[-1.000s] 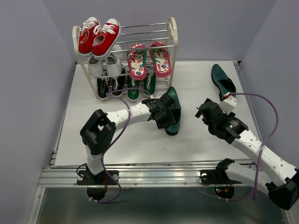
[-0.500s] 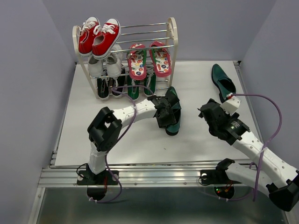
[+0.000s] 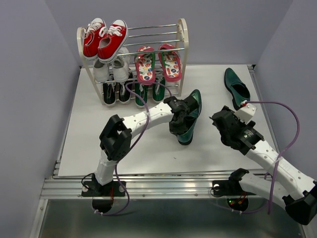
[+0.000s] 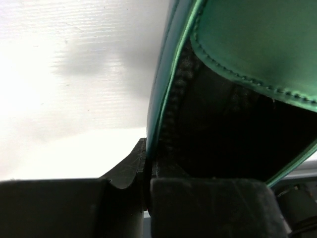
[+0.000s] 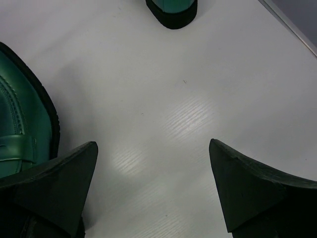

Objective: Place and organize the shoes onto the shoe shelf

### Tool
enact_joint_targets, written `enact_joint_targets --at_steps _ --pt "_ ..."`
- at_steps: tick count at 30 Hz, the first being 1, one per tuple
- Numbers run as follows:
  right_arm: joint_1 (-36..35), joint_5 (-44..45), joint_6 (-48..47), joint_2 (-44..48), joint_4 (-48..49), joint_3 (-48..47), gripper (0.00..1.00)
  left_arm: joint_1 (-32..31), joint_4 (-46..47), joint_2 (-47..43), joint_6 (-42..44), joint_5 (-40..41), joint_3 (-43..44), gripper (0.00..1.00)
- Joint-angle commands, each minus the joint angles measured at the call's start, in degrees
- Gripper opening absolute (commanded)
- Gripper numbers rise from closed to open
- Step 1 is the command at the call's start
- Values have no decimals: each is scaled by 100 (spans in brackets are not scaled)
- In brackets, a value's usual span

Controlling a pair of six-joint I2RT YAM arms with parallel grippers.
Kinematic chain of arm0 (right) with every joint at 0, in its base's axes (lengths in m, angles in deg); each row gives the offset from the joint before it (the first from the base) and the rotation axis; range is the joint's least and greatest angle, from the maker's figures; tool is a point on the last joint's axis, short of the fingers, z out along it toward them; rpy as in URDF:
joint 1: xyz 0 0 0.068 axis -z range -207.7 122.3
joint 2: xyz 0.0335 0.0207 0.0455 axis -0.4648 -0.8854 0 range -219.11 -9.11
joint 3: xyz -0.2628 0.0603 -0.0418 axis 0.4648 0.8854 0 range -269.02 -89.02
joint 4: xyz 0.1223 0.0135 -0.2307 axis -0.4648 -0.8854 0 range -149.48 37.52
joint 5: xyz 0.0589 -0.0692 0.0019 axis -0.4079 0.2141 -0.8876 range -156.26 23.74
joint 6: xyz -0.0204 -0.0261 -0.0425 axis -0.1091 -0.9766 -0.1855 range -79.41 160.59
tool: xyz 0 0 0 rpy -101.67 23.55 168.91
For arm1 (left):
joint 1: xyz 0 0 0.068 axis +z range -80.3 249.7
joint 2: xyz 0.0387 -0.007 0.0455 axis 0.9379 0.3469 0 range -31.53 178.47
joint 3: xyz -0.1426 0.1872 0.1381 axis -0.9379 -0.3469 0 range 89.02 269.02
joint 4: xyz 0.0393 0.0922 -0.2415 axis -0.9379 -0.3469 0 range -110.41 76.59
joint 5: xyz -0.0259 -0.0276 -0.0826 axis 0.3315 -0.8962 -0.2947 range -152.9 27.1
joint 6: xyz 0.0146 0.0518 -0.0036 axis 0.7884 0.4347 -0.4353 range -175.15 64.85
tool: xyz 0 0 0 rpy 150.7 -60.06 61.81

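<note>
L grip: my left gripper (image 4: 148, 179) is pinched narrow on one side wall of the glossy dark green leather loafer (image 3: 190, 115). One pad sits inside the opening, the other outside (wrist view shows the collar edge caught right at the pads).
Loafer pos: just off the right front corner of the small three-tier shoe shelf (image 3: 184, 37) w/ cream rounded side frames and thin silver rods. It's tilted, toe up toward the shelf, heel low. Can't tell if the heel touches the white table (image 3: 99, 144).
R grip: my right gripper (image 3: 219, 123) gapes wide w/ nothing in it, out in front of the shelf and to its right.
Mate: the second dark green loafer (image 3: 237, 88) lies flat, well right of the shelf.
Shelf load: red sneakers (image 3: 105, 38) top tier left, white sneakers (image 3: 111, 69) under them. Pink-red flip-flops (image 3: 158, 64) w/ patterned insoles mid tier right. Black sneakers (image 3: 113, 93) + green canvas sneakers (image 3: 148, 91) on the bottom.
Free spot: top tier, right half, by my guess.
Handling: prob. stiff enough to keep shape. The gloss looks slippery, and the thick black sole likely puts weight low.
Hold: collar wall near mid-shoe, pads shallow. A one-wall pinch may let it swing or slide out.
</note>
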Motion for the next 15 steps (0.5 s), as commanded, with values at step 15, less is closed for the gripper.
enact_joint_targets --at_steps 15 --pt "-38 873 462 358 -277 48 100 469 -1084 -2151 1410 889 2983 0"
